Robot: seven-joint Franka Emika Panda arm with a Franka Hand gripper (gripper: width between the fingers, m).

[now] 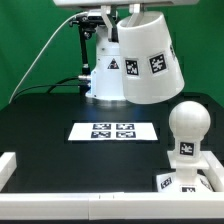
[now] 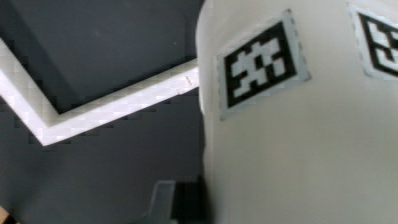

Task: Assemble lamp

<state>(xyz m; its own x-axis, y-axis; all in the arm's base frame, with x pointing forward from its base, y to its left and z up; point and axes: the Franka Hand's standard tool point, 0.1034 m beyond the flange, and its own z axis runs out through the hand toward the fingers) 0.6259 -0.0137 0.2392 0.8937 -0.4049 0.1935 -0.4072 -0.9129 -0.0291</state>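
Nearest the camera in the exterior view: white base [image 1: 190, 181], flat, square, tagged on its edge, sitting at the front of the black table [image 1: 50, 145] on the exterior view's right; bulb [image 1: 187, 128] stands upright on it, round head on top, neck down, tag on the neck; white rail [image 1: 20, 165] borders the table at front and on the exterior view's left.

Shade [image 1: 150, 58] is up in the air, well clear of the table, above and behind the bulb; white tapered cup, smooth, two black-and-white square tags on its side; long axis tilted off vertical, narrow end up toward the arm, wide open end down and leaning toward the exterior view's right.

Gripper [image 1: 128, 14] sits at the shade's narrow top, fingers mostly hidden; looks clamped on the shade since it hangs there, grip itself not visible; wrist view's right half is filled by the shade's white wall [image 2: 294, 140] with one full tag and a second cut off at the edge, a finger [image 2: 166, 200] blurred beside it.

Marker board [image 1: 112, 130] lies flat mid-table; robot pedestal [image 1: 105, 70] behind it.
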